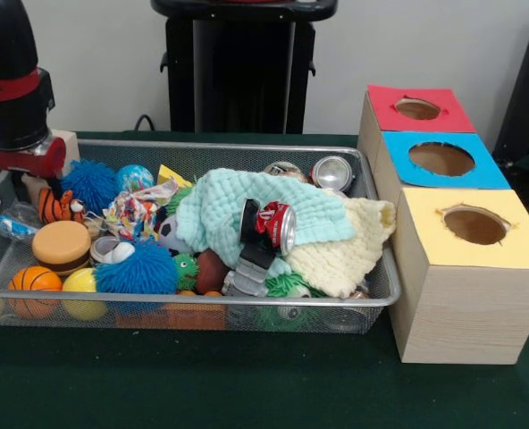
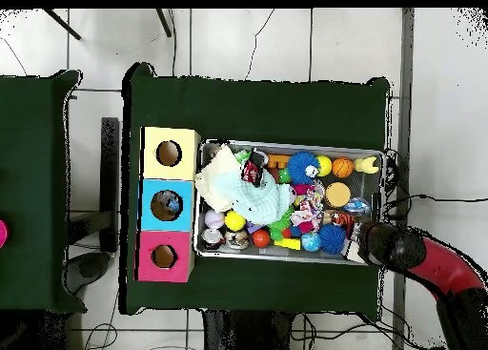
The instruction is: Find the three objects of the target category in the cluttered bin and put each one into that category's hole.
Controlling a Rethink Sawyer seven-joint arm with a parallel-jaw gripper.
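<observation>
A wire mesh bin [image 1: 202, 301] holds a heap of toys, cloths and cans. A red soda can [image 1: 277, 225] lies on a mint cloth [image 1: 220, 207] near the middle. Two silver cans [image 1: 333, 172] rest at the bin's far right corner. Three boxes stand to the right of the bin, each with a hole: red [image 1: 416, 109], blue [image 1: 440, 158], yellow [image 1: 474, 225]. My gripper [image 1: 28, 159] hangs over the bin's far left corner, its tips hidden behind the clutter. Overhead, the gripper [image 2: 367, 239] sits at the bin's [image 2: 286, 143] lower right corner.
Fuzzy blue balls [image 1: 138, 268], a basketball [image 1: 34, 284], yellow balls [image 1: 84, 286], a tan toy burger, a striped tiger toy [image 1: 54, 207] and a cream cloth [image 1: 345, 250] crowd the bin. Green cloth covers the table [image 1: 247, 375].
</observation>
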